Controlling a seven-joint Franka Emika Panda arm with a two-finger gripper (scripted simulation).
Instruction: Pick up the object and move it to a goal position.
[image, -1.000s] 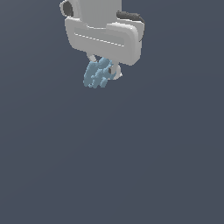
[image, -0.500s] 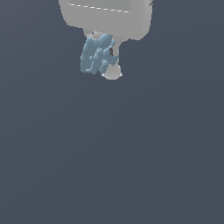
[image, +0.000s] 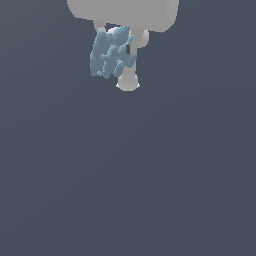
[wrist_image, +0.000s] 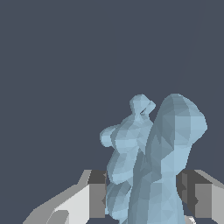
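The object (image: 111, 53) is a small pale sky-blue lumpy item with stubby lobes, hanging below the white hand at the top of the exterior view. My gripper (image: 120, 70) is shut on it; one white finger (image: 128, 80) shows at its upper left, the other along its right side. In the wrist view the object (wrist_image: 153, 162) stands between the two grey-padded fingers (wrist_image: 97, 192), touching both pads. The object is lifted clear of the dark surface.
A plain dark slate-grey surface (image: 150, 175) fills both views. Only the underside of the white hand (image: 125, 12) shows at the top edge of the exterior view; the arm above is out of frame.
The hand has risen toward the top of the exterior view with the object in its grip, and both appear larger. The grip has held throughout.
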